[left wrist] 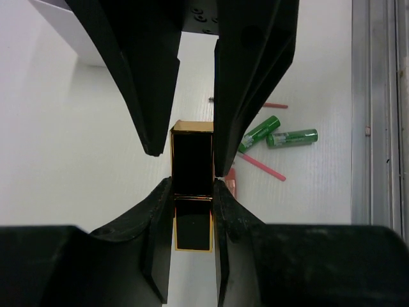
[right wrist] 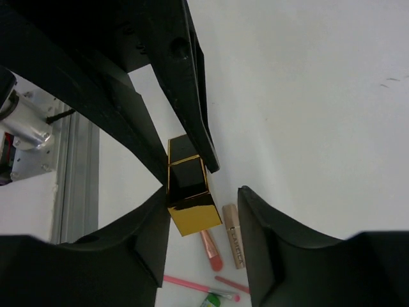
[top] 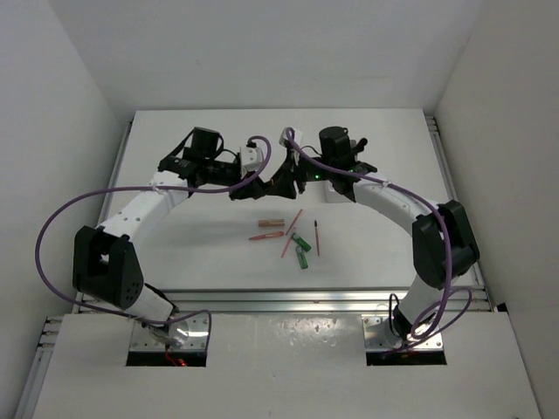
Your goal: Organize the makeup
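Left claw: the left claw (top: pixel 256 186) is clamped on the black-and-gold lipstick (left wrist: pixel 192 176), one finger pressed to each side of its case.
Right claw: the right claw (right wrist: pixel 204 195) stands parted around the same lipstick from the far end. One finger touches the gold section and the other is clear of it.
Lipstick: it is held in the air between the two claws above the far middle of the counter (top: pixel 201 253). The right wrist view shows a black half and a shiny gold half.
Writing: the copper tube (right wrist: pixel 233 236) has a line of letters along its side, too small to read. The two green bottles (left wrist: pixel 259 133) (left wrist: pixel 292 137) carry printed labels that are also unreadable. No writing shows on the lipstick.
Loose makeup: on the counter nearer the bases lie the copper tube, a coral-tipped stick (right wrist: pixel 211 249), pink pencils (top: pixel 292 233), a dark red pencil (top: pixel 316 237) and the green bottles, all close together.
Surroundings: a white box (left wrist: pixel 64 19) sits on the counter beyond the claws, and a metal rail (right wrist: pixel 77 166) edges the counter.
Blocking: both wrist views are largely filled by black fingers. The purple cables (top: pixel 52 227) loop over the counter, close to the claws.
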You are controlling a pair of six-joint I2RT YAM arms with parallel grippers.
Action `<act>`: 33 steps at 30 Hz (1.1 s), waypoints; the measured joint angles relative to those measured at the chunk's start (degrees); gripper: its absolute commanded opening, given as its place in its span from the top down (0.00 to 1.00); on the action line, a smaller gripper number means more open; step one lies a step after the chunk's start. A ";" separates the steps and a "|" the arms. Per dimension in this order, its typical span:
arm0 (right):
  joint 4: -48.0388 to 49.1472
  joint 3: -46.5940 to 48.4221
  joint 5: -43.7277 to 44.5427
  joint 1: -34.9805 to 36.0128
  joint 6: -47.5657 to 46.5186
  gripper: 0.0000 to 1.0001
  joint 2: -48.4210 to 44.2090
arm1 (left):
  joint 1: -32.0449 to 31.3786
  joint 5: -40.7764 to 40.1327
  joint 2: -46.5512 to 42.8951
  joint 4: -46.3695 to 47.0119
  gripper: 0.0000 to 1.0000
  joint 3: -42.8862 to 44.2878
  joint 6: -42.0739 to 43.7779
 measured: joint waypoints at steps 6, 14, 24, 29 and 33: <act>-0.96 0.33 -1.70 0.52 -1.01 0.88 0.00 | 0.02 -0.46 -0.02 -0.33 1.00 -0.07 0.17; -1.20 0.28 -0.59 0.50 -0.39 1.00 -0.09 | -0.04 -1.07 -0.07 -0.74 0.00 -0.09 0.50; -13.00 0.81 18.71 -2.69 0.22 1.00 -4.44 | -0.20 -17.51 -0.68 7.32 0.00 -2.10 -9.55; -25.79 7.06 43.39 -4.98 1.49 1.00 -3.54 | -0.24 -28.52 -1.66 12.94 0.00 -5.97 -13.55; -30.99 10.12 53.44 -7.13 4.55 1.00 -1.46 | -0.24 -30.95 -1.97 14.14 0.00 -7.76 -14.69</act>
